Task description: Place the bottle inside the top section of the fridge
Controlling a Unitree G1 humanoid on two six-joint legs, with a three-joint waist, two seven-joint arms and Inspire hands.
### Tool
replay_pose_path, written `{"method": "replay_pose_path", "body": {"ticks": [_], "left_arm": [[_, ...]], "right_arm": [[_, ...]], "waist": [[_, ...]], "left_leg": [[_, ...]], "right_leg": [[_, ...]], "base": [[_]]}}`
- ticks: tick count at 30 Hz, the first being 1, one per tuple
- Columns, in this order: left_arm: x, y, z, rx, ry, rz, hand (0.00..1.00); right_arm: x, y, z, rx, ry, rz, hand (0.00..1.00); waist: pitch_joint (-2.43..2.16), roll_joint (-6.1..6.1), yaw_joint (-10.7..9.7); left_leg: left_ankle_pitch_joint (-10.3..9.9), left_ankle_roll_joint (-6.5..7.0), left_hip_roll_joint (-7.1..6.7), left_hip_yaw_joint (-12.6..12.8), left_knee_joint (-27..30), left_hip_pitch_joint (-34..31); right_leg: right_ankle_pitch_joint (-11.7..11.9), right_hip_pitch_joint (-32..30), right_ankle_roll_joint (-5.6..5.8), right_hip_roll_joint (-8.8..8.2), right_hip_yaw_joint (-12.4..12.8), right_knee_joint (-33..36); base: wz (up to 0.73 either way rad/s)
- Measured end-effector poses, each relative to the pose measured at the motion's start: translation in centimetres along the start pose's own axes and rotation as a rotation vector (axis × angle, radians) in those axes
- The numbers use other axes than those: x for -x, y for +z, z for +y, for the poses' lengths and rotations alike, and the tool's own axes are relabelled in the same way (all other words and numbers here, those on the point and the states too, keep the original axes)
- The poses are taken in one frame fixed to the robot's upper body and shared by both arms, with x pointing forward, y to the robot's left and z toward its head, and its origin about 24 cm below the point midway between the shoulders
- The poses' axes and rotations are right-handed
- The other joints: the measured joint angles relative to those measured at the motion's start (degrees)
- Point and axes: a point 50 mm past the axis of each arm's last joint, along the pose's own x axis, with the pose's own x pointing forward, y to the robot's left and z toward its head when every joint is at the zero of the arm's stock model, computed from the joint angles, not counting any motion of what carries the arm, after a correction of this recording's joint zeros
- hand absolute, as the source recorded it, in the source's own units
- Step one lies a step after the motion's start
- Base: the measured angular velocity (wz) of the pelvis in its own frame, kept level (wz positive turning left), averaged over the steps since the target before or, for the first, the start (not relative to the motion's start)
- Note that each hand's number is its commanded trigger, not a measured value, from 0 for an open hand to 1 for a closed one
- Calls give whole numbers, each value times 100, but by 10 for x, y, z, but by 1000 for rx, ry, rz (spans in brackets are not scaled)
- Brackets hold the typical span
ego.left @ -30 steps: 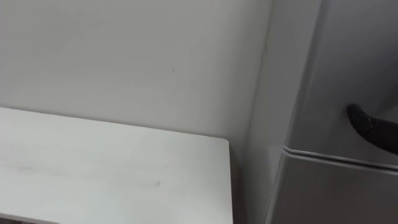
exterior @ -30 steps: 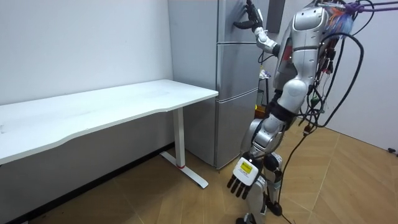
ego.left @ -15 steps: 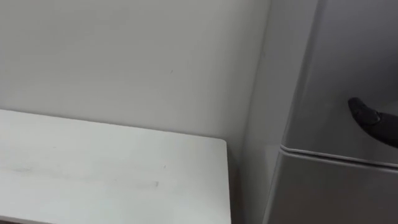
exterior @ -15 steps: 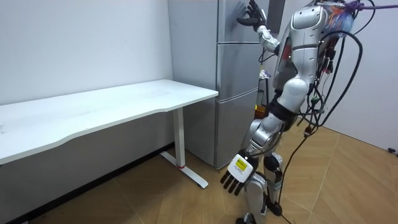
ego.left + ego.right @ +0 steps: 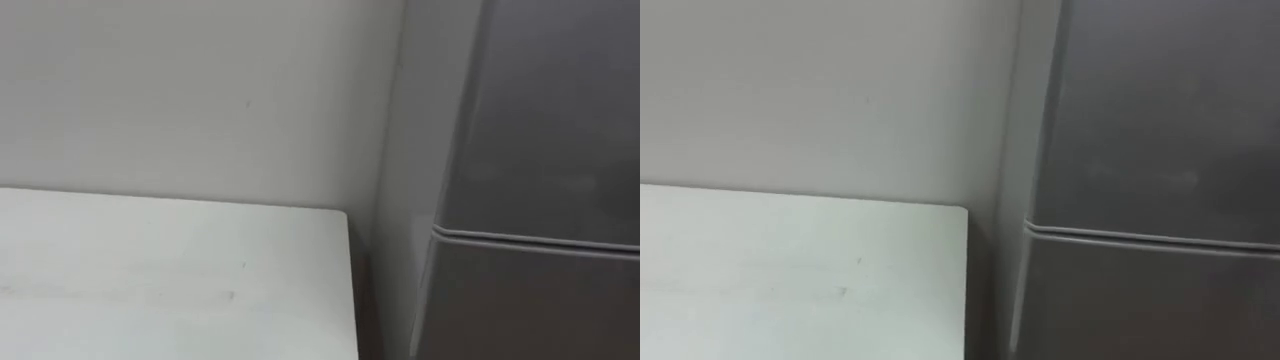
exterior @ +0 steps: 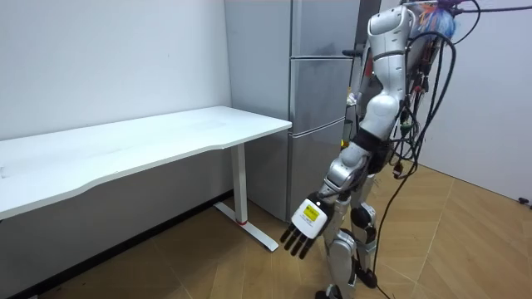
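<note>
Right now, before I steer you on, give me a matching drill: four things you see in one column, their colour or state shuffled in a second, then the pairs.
Things:
1. table
2. fridge
3. left hand
4. floor

Colour or state:
A. grey, doors shut
B. wooden boards
C. white, next to the fridge
D. hangs low, fingers straight

Pairs: 1-C, 2-A, 3-D, 4-B.

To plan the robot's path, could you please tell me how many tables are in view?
1: the white table stands against the wall, at the room view's left of the fridge. Others may lie beyond the views.
</note>
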Motion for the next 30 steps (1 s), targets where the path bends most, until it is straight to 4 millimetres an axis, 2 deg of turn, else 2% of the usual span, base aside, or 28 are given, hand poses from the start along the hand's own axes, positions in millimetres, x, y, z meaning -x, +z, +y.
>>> {"method": "replay_pose_path", "body": {"ticks": [5, 7, 11, 15, 16, 17, 19, 21, 22, 23, 25, 30], "left_arm": [[1, -1, 6, 23, 21, -14, 0], [1, -3, 4, 30, 18, -11, 0], [1, -3, 4, 62, 21, -8, 0], [1, -5, 2, 65, 33, -1, 0], [2, -6, 1, 67, 40, 3, 0], [2, -8, 0, 68, 41, 7, 0], [5, -17, -6, 78, 31, 31, 0], [7, -20, -14, 106, 22, 46, 0], [7, -23, -16, 124, 15, 62, 0], [7, -25, -17, 126, 14, 69, 0], [7, -25, -18, 130, 11, 67, 0], [10, -32, -27, 122, -12, 90, 0]], "right_arm": [[3, -14, -37, 86, -135, 54, 0], [8, -26, -55, 150, -177, 96, 0], [26, -50, -83, 200, -260, 218, 0], [58, -87, -109, 292, -355, 391, 0], [70, -98, -119, 328, -378, 448, 0], [78, -103, -123, 343, -390, 476, 0], [105, -119, -143, 378, -433, 594, 0], [123, -129, -153, 399, -455, 680, 0], [135, -137, -159, 421, -470, 741, 0], [141, -141, -162, 433, -477, 769, 0], [166, -152, -174, 497, -499, 869, 0], [194, -161, -186, 574, -477, 981, 0]], "waist": [[-2, -65, -130], [-3, -104, -114], [-14, -98, -116], [10, -20, -126], [0, 26, -124], [11, 16, -131], [-40, 134, -136], [-32, 240, -145], [-5, 292, -138], [-8, 311, -134], [-10, 324, -136], [-5, 316, -156]], "left_leg": [[21, -20, -7, 43, -80, 1], [22, -22, -7, 101, -130, -6], [19, -22, -12, 110, -133, 6], [10, -25, -11, 90, -174, 3], [2, -24, -10, 96, -177, 3], [0, -23, -10, 101, -177, 1], [-24, -19, -13, 108, -183, 4], [-35, -10, -25, 110, -174, 24], [-35, -10, -25, 117, -175, 84], [-35, -10, -25, 122, -175, 99], [-36, -10, -28, 125, -166, 109], [-35, -10, -37, 129, -170, 191]], "right_leg": [[-55, -65, -4, 6, 30, -5], [-60, -99, 4, 14, 95, -11], [-63, -92, 10, 12, 128, -13], [-64, -114, 10, 12, 127, -12], [-64, -115, 11, 13, 130, -5], [-64, -114, 11, 13, 129, -6], [-68, -97, 17, 12, 142, -8], [-74, -85, 27, 5, 188, -8], [-81, -78, 32, 9, 240, -8], [-94, -73, 32, 11, 270, -6], [-137, -83, 33, 5, 285, 5], [-139, -24, 36, 6, 293, 9]], "base": [[-4], [-13], [-3], [0], [0], [0], [0], [-3], [-9], [-8], [0], [-2]]}}
